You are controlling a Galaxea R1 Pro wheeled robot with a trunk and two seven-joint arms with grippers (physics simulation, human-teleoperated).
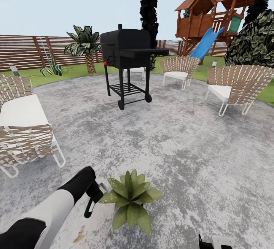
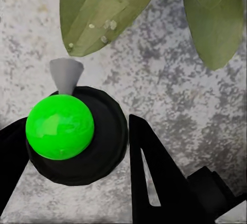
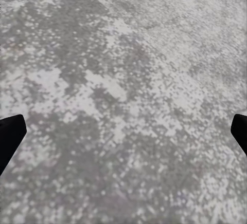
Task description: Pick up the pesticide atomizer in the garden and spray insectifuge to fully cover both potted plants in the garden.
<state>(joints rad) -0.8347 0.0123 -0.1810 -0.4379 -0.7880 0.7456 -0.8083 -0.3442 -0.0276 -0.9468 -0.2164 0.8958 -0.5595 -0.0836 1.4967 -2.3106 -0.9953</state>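
Item count, head view:

- Potted plant (image 1: 130, 199): 1, just beside the left gripper's jaws.
- Woven chairs: 4. One (image 1: 23, 131) on the left-jaw side, two (image 1: 179, 70) (image 1: 236, 87) far ahead on the right-jaw side, one (image 1: 134, 71) behind the grill, mostly hidden.
- Grill (image 1: 127, 57): 1, well ahead of the jaws.
- Palm (image 1: 85, 45): 1.
- Spiky plant (image 1: 52, 68): 1.
- Wooden playhouse (image 1: 215, 11): 1, with 1 blue slide (image 1: 205, 43).
- Bollard lamps: 2 (image 1: 14, 69) (image 1: 214, 63).
- Slatted fence (image 1: 23, 51): 1.
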